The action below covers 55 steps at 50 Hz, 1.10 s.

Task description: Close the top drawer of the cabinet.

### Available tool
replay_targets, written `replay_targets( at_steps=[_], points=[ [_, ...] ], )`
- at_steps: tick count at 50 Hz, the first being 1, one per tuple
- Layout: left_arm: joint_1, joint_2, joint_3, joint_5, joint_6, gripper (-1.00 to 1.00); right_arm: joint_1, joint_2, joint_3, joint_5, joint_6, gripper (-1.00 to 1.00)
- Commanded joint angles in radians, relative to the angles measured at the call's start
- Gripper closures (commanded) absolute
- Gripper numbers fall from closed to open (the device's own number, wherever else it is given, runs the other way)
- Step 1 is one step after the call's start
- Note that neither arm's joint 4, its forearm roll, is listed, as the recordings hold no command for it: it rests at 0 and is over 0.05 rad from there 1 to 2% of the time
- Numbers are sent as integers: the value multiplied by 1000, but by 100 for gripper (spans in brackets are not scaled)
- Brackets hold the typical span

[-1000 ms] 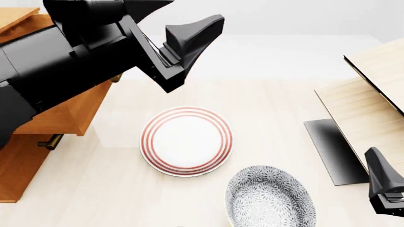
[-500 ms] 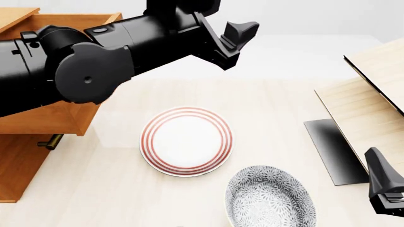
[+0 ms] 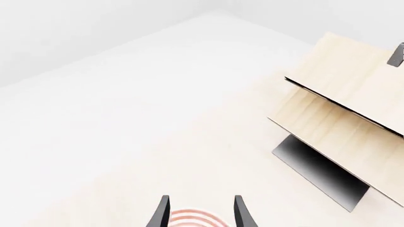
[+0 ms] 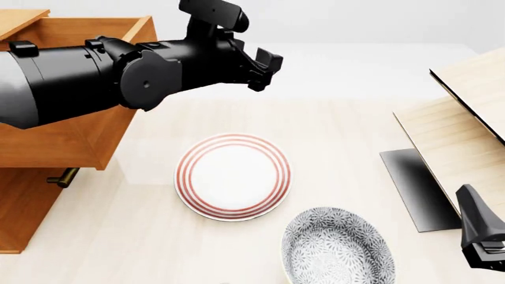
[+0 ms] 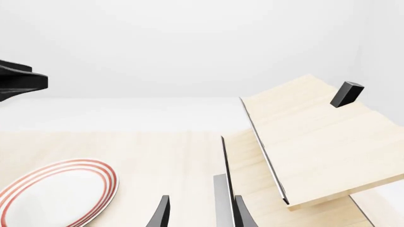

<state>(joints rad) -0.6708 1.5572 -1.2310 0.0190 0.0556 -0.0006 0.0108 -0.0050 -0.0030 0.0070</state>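
From my seat the cabinet (image 4: 32,219) sits at the far left of the counter (image 4: 355,136), and the top drawer (image 4: 75,142) juts out open, its front panel facing the plates; the brass handle (image 4: 61,177) I can see peeking out under it looks like the lower drawer's, though I can't be sure. My left arm has swung a good deal over the last second: it filled the upper left with its wrist close to the lens, and now it lies stretched across the open drawer with the left pincer (image 4: 264,66) out past the drawer's right side, above bare counter. Its fingers stand apart with nothing between them — the left wrist view shows the two tips (image 3: 160,215) with a gap and the red-ringed plate (image 4: 233,176) beyond. That camera looks away from the cabinet toward the pale furniture (image 4: 465,118), so I judge I am not yet lined up; the pincer has to come round to the drawer front and push toward the cabinet body.

Further right, the plate and the patterned bowl (image 4: 337,247) are unmoved. At the far right the right pincer (image 4: 479,234) is parked as before — its fingertips (image 5: 161,213) show a gap, holding nothing.
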Motion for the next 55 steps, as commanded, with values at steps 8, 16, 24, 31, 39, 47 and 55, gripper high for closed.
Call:
replay_targets(
  at_steps=[8,16,24,31,39,47,55],
  points=[
    [106,14,108,-39,-108,-100,0,2,0,-2,-1,-100],
    [181,-21,182,-71,-127,-100,0,1,1,-1,0,-100],
    [271,-25,193,-82,-111,-100,0,5,1,-6,0,-100],
    [320,-18,195,-91,-103,-100,0,8,1,-9,0,-100],
    [395,-13,213,-108,-90,-100,0,5,1,-7,0,-100],
    [458,-42,241,-113,-93,-100,0,4,1,-6,0,-100],
    [532,-59,296,-138,-80,-100,0,2,1,-3,0,-100]
  ],
)
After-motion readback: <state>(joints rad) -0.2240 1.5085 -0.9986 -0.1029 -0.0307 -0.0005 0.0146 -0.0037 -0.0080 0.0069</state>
